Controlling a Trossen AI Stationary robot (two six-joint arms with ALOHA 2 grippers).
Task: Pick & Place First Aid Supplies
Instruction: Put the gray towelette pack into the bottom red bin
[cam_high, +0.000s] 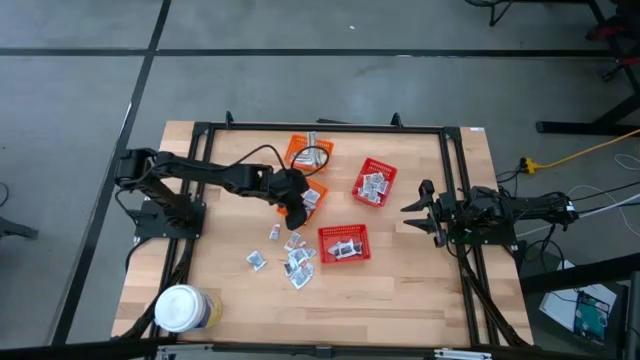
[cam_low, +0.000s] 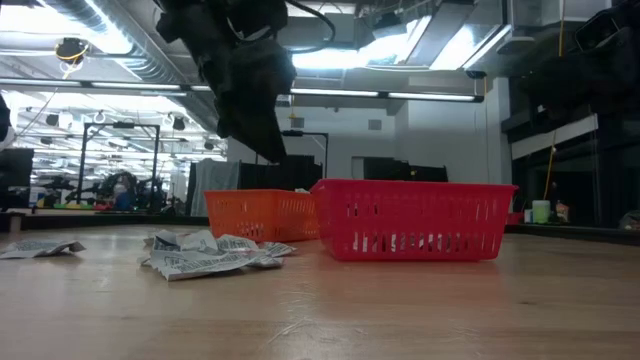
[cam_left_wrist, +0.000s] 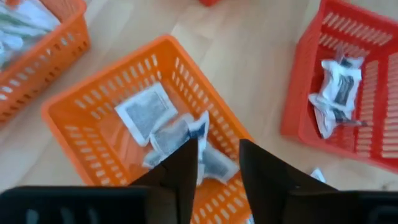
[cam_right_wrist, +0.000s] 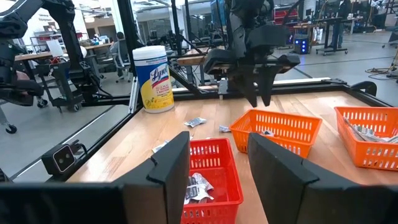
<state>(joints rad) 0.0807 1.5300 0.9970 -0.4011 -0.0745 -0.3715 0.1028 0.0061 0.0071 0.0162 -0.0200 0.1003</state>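
Your left gripper (cam_left_wrist: 214, 165) hangs with its fingers parted and empty over the small orange mesh basket (cam_high: 316, 196) at the centre of the high view, silvery-white sachets (cam_left_wrist: 147, 112) lying inside. Lift straight up to clear the basket rim, then go for the loose sachets (cam_high: 296, 262) on the wooden desk (cam_high: 400, 290) lower centre. Your right gripper (cam_high: 410, 208) waits at right, fingers apart and empty.
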